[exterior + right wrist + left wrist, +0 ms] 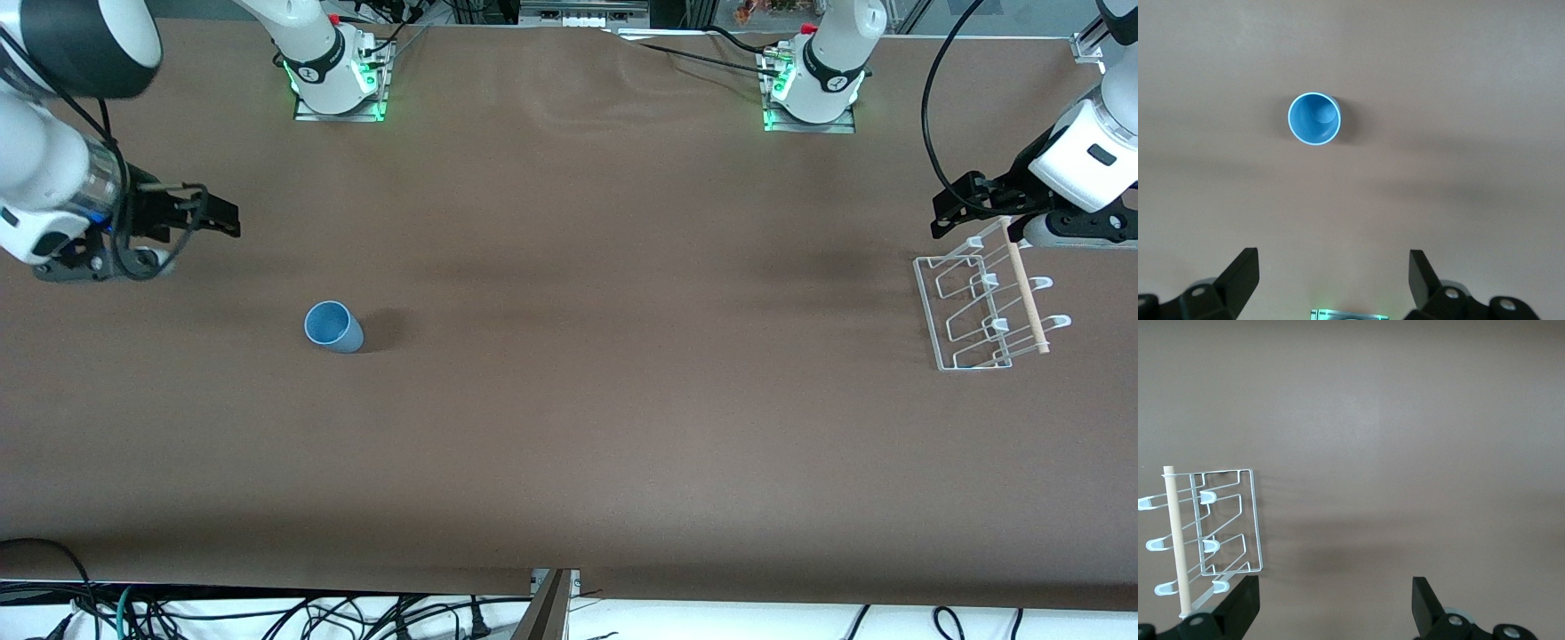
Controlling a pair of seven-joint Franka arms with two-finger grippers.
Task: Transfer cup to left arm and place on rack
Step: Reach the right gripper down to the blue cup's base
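Blue cup (333, 326) standing upright, untouched; right gripper (218, 216) and left gripper (956, 209) both hanging wide open, empty. Risk: light tapered plastic tipping or slipping during handover near rack (982, 302)

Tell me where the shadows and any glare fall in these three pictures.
Front view: the cup casts a soft shadow toward the left arm's end, a faint one lies beside the rack, and green lights glow at both bases. Left wrist view: a dim band of shadow beside the rack. Right wrist view: broad soft bands, no glare on the cup.
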